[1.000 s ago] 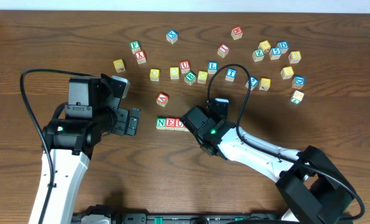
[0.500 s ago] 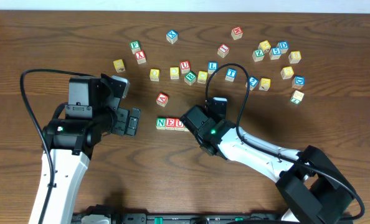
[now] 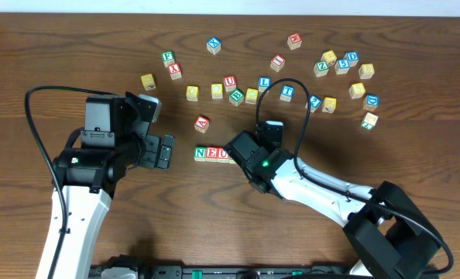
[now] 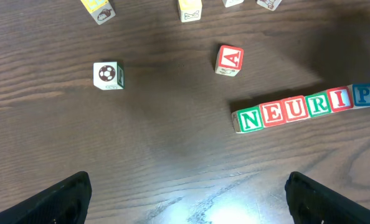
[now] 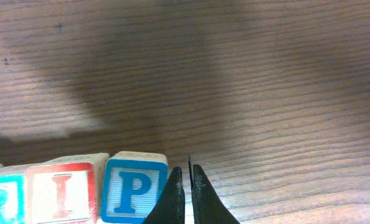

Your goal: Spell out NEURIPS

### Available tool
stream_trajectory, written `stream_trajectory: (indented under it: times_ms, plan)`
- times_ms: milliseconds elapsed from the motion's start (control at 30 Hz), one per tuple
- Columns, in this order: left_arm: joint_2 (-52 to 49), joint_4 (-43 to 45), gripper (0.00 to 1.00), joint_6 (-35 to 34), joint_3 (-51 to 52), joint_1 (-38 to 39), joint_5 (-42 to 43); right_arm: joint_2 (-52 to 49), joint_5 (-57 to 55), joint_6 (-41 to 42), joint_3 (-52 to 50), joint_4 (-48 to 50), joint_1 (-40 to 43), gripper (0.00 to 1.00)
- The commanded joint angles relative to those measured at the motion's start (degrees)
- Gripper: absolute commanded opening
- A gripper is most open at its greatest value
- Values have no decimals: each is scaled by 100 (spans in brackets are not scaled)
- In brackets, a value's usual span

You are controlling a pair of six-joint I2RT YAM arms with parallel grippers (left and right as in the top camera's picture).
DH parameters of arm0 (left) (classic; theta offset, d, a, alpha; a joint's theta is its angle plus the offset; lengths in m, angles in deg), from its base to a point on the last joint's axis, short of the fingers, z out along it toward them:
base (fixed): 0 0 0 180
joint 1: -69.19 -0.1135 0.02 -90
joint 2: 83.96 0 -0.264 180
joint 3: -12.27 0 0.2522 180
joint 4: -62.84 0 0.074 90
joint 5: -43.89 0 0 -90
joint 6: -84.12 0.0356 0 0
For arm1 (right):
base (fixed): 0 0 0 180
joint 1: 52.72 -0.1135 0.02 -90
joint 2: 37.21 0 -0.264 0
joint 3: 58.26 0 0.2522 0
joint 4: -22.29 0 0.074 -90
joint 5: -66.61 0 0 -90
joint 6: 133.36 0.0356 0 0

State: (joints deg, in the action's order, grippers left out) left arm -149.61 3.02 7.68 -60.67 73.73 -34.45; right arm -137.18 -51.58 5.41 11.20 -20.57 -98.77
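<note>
The right gripper (image 5: 186,186) is clenched on nothing, its two black fingers (image 5: 174,193) pressed together into a single blade. That blade stands just beside the outer face of the blue-framed pale-wood P cube (image 5: 132,190); whether it touches cannot be told. Closed tips at a cube's end face look suited to nudging it flush, and the P does sit tight against the red-framed I cube (image 5: 63,194).

In the left wrist view, the row of pale-wood letter cubes (image 4: 303,107) reads N, E, U, R, I, P, side by side with no gaps, letters facing up. It lies on the dark wooden table (image 3: 75,46) in the front middle, between the two arms, probably because both can reach it there. From overhead only N, E and U show; the right wrist covers the rest.

The left gripper (image 4: 188,180) is spread wide and empty, hanging to the left of the row and well apart from it, likely to leave the right arm room.

Farther back, a red-framed A cube (image 4: 229,60) lies near the row, and a white cube with a football picture (image 4: 108,74) lies off to its side. Beyond them the loose cubes (image 3: 251,95) are strewn across the far half of the table. The closing S is not in the row, and I cannot read one among them. The space right of the P is bare, ready for it.
</note>
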Motion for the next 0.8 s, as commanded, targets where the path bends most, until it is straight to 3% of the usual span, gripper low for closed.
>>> stream_trajectory:
  times_ms: [0, 767]
  plan:
    - [7, 2, 98, 33, -144, -24, -55, -48, -192, 101, -33, -125, 155, 1]
    - [7, 2, 98, 33, -144, -24, -55, -48, 310, -258, -111, 262, 251, 1]
